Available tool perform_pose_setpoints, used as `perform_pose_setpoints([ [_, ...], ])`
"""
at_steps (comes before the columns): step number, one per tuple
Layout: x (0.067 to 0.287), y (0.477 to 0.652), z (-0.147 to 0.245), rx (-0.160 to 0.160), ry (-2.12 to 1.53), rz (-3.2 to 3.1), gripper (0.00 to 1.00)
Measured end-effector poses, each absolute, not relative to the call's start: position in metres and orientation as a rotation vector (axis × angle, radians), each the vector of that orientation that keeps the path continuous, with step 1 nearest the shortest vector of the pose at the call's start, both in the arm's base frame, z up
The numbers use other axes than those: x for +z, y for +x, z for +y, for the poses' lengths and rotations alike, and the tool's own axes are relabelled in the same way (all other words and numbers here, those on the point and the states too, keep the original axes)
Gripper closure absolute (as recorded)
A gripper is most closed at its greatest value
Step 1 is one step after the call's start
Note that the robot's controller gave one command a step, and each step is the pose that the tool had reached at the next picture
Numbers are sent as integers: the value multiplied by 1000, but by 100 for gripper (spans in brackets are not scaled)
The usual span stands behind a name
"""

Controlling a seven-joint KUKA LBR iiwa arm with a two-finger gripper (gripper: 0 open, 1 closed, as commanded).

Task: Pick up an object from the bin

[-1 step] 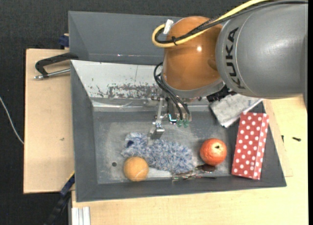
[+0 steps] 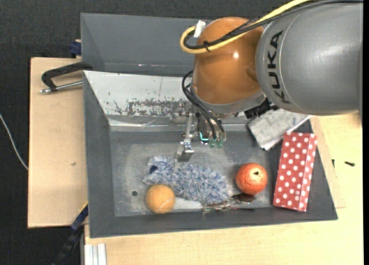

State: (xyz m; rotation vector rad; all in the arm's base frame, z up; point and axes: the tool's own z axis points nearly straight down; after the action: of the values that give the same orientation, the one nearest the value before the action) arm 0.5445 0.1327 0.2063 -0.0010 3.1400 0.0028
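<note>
One apple (image 2: 251, 178), one ball (image 2: 159, 198), one cloth (image 2: 195, 181)

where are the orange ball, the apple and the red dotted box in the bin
orange ball (image 2: 159, 198): camera view, middle of the ball's top.
apple (image 2: 251, 178): camera view, middle of its red-orange skin.
red dotted box (image 2: 295, 169): camera view, middle of its white-dotted upper face.
</note>
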Motion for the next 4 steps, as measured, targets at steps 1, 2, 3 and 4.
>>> perform_pose_setpoints([
  [1, 178, 536, 136, 4, -161, 3127, 0],
  [2, 88, 538, 114, 2, -416, 3114, 100],
  [3, 88, 538, 114, 3, -416, 3114, 100],
  [4, 127, 541, 116, 2, -427, 3112, 100],
])
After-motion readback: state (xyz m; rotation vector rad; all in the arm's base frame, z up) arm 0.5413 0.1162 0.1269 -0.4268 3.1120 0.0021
